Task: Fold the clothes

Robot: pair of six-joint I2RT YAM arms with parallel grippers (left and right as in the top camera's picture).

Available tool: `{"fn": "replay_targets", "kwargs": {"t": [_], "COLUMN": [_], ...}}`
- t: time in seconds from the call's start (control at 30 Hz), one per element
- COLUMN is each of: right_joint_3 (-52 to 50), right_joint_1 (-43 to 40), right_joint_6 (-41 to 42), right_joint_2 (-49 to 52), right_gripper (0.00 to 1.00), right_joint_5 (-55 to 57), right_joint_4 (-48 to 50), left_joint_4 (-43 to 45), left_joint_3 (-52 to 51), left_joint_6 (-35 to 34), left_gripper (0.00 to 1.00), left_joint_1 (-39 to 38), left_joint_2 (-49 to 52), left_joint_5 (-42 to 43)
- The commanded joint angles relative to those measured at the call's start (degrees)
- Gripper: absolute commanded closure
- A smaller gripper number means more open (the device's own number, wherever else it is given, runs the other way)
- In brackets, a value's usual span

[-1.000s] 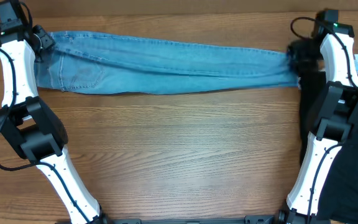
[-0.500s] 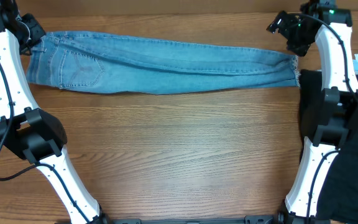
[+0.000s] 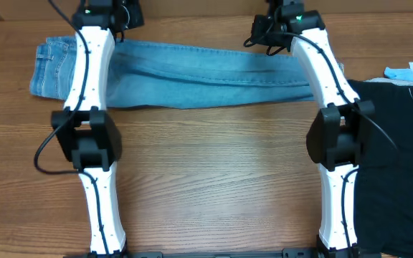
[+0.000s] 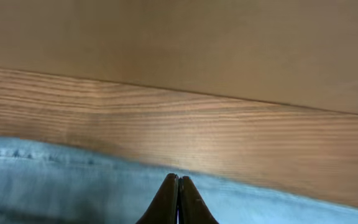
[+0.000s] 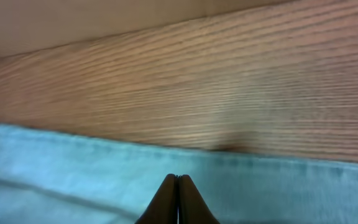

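Observation:
The clothes, light blue jeans [image 3: 206, 72], lie stretched out flat across the far part of the wooden table, waistband at the left, hems at the right. My left gripper [image 3: 124, 18] hovers over the far edge of the jeans near the hip. In the left wrist view its fingertips [image 4: 178, 177] are pressed together with nothing between them, above the denim [image 4: 73, 190]. My right gripper [image 3: 260, 32] hangs over the far edge of the legs. It is also shut and empty [image 5: 178, 177], with the denim [image 5: 73, 168] below it.
A black garment [image 3: 400, 143] covers the right side of the table beside the hems. A small light blue thing [image 3: 411, 70] lies at the far right edge. Both arms cross the jeans from the near side. A bare wood strip [image 4: 229, 124] runs beyond the jeans.
Both arms have swung inward from the two ends of the jeans toward their middle. Both grippers have closed. The jeans lie flat where they were.

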Motion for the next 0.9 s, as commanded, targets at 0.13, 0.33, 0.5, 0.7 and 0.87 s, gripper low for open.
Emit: {"fn": "replay_targets", "kwargs": {"t": [0.13,0.33,0.5,0.7,0.87], "right_joint_3": [-0.31,-0.31,-0.31,-0.31,-0.35], "right_joint_1": [-1.20,-1.20,-1.20,-1.20,-1.20], "right_joint_6": [-7.76,-7.72,-7.72,-7.67,-7.45], "right_joint_2": [8.20,9.92,9.92,9.92,9.94], "right_gripper": [0.96,0.96,0.96,0.96,0.96], "right_joint_5": [1.57,1.57,1.57,1.57,1.53], "right_joint_4": [4.57,4.87,2.60,-0.31,-2.29], "left_joint_4": [6.71,7.85,5.79,4.31,-1.55], "left_joint_3": [-1.03,-1.05,-1.05,-1.66,-1.66], "left_joint_6": [3.63,5.66,5.68,6.73,6.73], "left_gripper": [0.96,0.96,0.96,0.96,0.96], "left_joint_1": [3.37,6.36,7.69,7.69,7.69], "left_joint_2": [10.86,13.29,15.04,15.28,17.88], "left_joint_5": [-4.63,-5.62,-5.62,-5.68,-6.23]}}
